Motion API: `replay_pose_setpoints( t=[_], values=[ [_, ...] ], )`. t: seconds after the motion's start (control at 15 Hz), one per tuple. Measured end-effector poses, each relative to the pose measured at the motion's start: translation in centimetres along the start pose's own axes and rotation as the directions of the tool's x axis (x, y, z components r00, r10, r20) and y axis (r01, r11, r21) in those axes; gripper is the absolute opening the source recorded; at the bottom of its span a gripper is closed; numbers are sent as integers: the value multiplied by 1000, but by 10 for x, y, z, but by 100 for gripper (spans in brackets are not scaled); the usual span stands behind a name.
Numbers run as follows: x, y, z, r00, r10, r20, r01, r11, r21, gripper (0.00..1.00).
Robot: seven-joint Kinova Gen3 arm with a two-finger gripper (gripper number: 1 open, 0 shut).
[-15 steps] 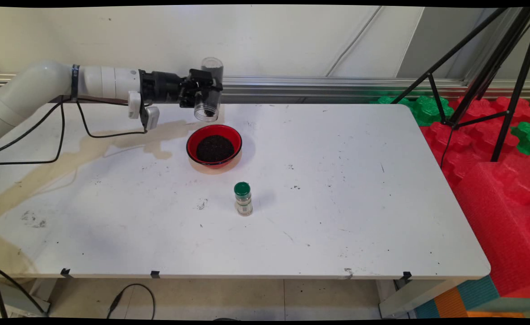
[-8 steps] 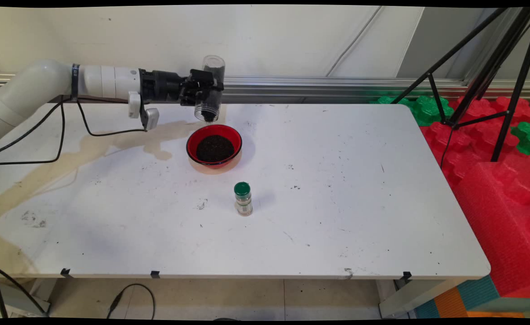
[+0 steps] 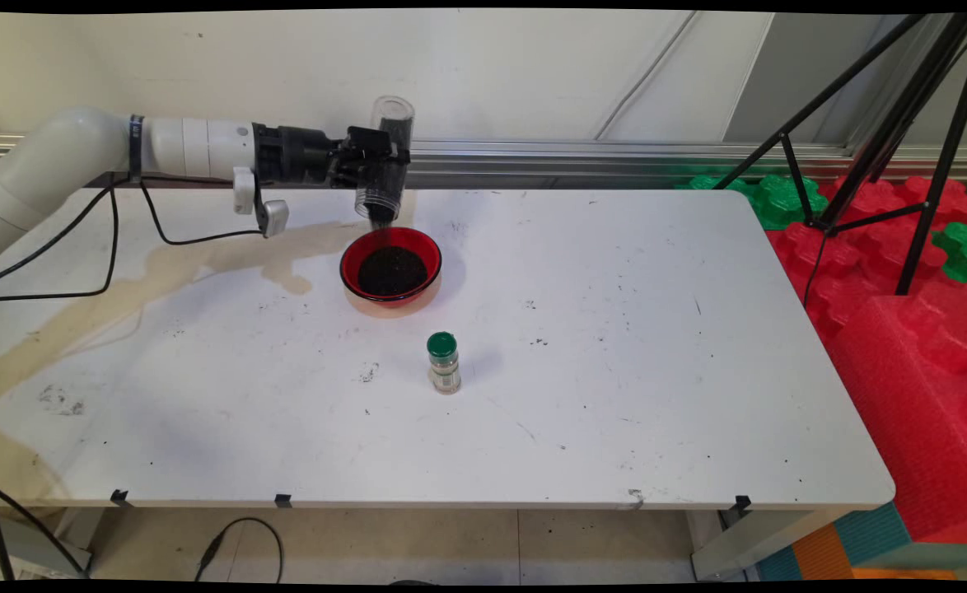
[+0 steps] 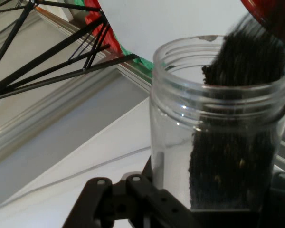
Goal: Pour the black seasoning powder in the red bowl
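My gripper (image 3: 372,165) is shut on a clear plastic jar (image 3: 386,156), held upside down and slightly tilted above the far rim of a red bowl (image 3: 352,262). Dark grains run out of the jar's mouth (image 3: 378,212) into the bowl, which holds a dark heap (image 3: 391,272). In the hand view the jar (image 4: 180,156) fills the right half of the picture with black grains (image 4: 237,142) sliding along one wall toward its open mouth. The gripper (image 4: 199,209) clamps the jar around its middle.
A small spice bottle with a green cap (image 3: 443,362) stands upright in front of the bowl. My arm's brownish shadow (image 3: 121,288) runs across the table's left part. A black tripod (image 3: 887,123) and red and green foam blocks (image 3: 903,272) stand to the right of the table.
The jar has tipped further toward upside down and shifted slightly. More dark grains are streaming out of its mouth into the red bowl.
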Motion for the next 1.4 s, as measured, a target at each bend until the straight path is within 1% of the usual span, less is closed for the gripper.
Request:
replay_pose_setpoints(
  t=[0.67, 1.4],
  values=[
    [1, -5, -2, 999, 50, -7, -49, 999, 17, 0],
    [1, -7, -3, 997, 81, -6, -81, 996, 26, 0]
  ],
)
